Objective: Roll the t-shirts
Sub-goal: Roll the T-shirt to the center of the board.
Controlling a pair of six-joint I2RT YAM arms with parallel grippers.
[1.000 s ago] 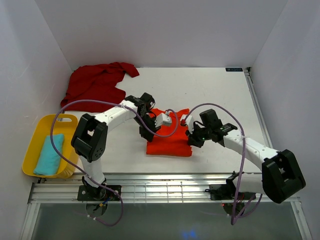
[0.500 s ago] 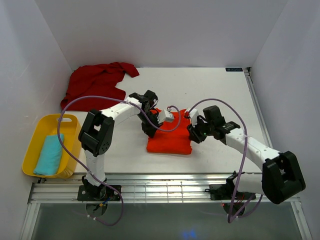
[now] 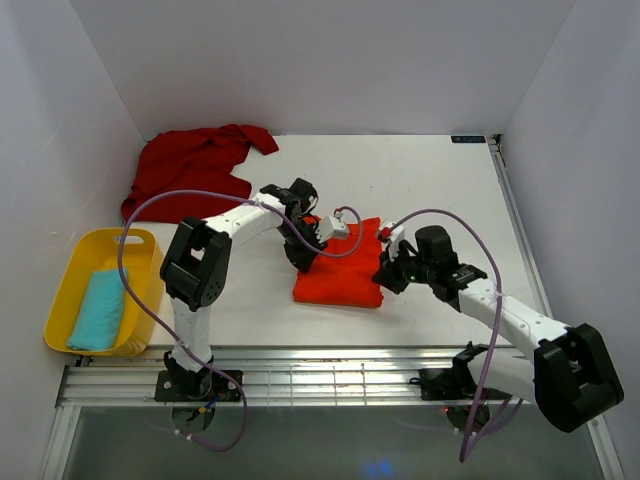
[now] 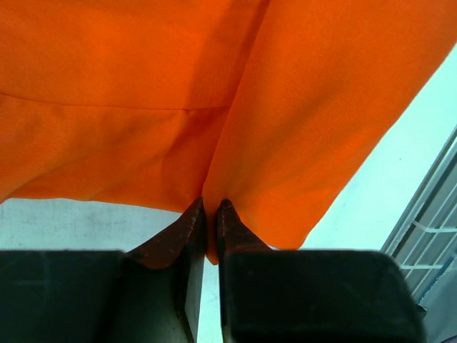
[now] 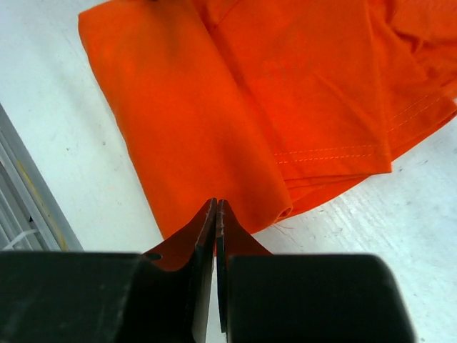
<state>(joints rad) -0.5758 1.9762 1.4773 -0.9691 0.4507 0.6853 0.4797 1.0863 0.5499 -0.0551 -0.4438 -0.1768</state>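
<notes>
My left fingers (image 4: pixel 196 214) were slightly open and opening at a fold of the orange t-shirt (image 3: pixel 340 270), with cloth draping away just beyond the tips. My right fingers (image 5: pixel 209 214) were closed tip to tip at the shirt's opposite edge; I could not tell if they held cloth. The shirt lay folded on the table (image 3: pixel 440 180) between both pairs. Judged light and limp, its layers prone to slip: grip the stacked edge, all layers together. The dark red t-shirt (image 3: pixel 190 170) lay well beyond my left fingers.
</notes>
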